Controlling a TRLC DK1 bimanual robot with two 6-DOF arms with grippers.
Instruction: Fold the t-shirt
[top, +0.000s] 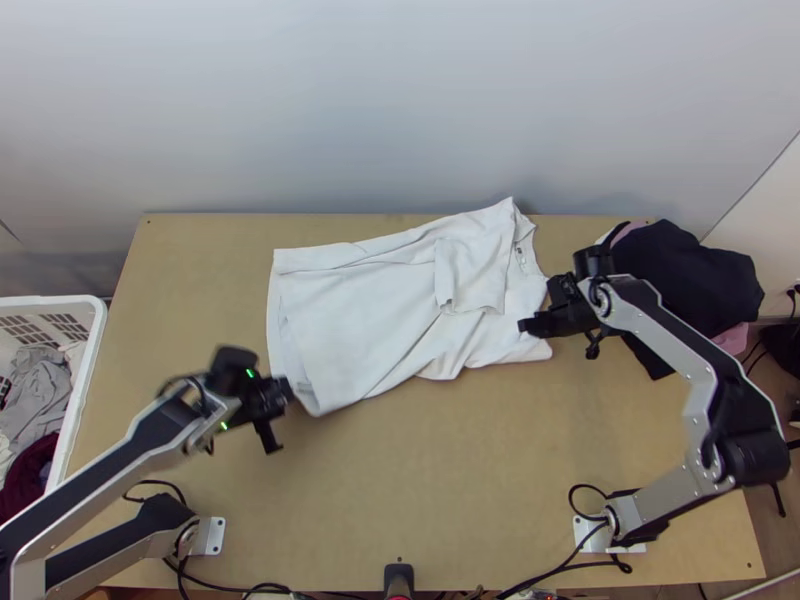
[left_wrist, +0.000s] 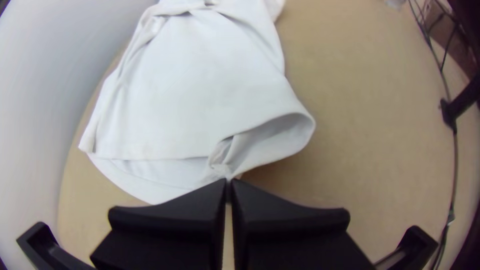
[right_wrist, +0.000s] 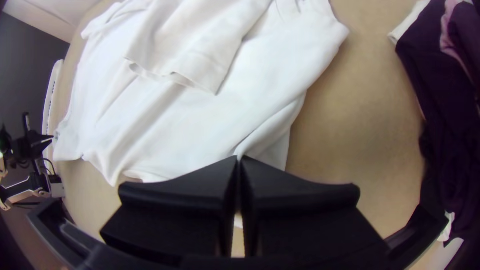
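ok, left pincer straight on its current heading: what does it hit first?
More of the white t-shirt: the left pincer looks shut on a bit of its lower end, and the rest lies ahead. Height is unclear, so it may skim over the cloth or press it into the table.

Left claw (top: 288, 393) closed, fingertips meeting; right claw (top: 524, 326) closed likewise, right arm (top: 668, 327) bent.
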